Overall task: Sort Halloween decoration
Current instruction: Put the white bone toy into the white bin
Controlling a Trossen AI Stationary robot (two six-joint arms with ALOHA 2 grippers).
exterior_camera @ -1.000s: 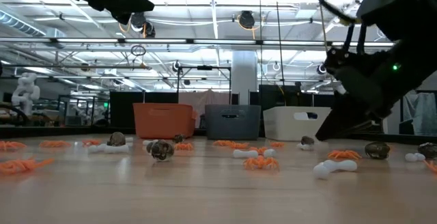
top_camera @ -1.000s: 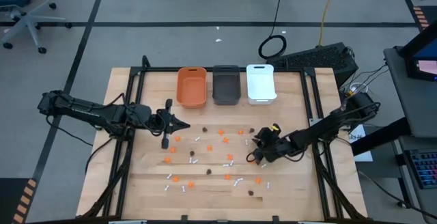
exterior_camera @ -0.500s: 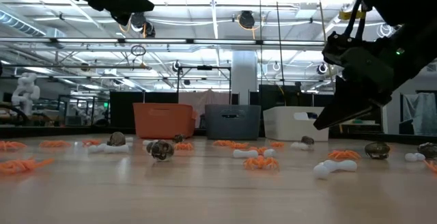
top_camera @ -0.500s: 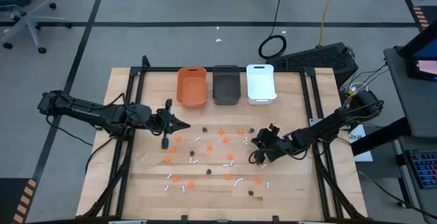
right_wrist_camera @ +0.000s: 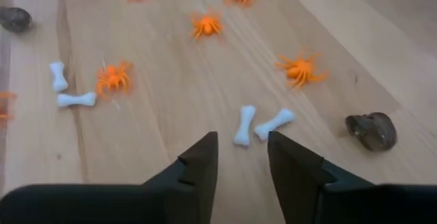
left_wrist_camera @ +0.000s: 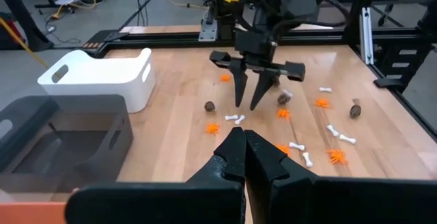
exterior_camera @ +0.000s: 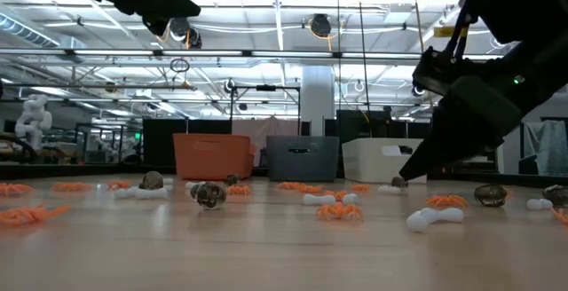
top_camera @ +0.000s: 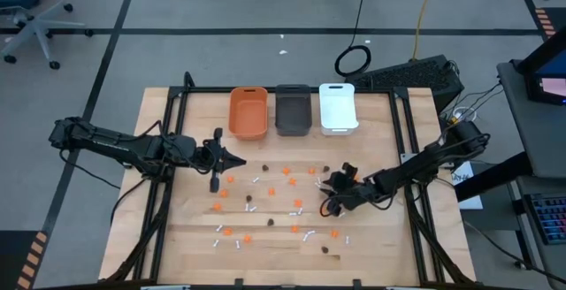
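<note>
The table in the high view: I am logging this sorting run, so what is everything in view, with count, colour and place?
Orange bin: one, orange, far edge, leftmost of three.
Grey bin: one, dark grey, middle.
White bin: one, white, rightmost.
Spiders: many, orange, scattered mid-table.
Bones: several, white, scattered among them.
Dark lumps: a few, brown-black, scattered.
Table: one, light wood.
Left gripper: fingers shut, over the table's left part.
Right gripper: fingers apart, empty, low over the pieces on the right.
</note>
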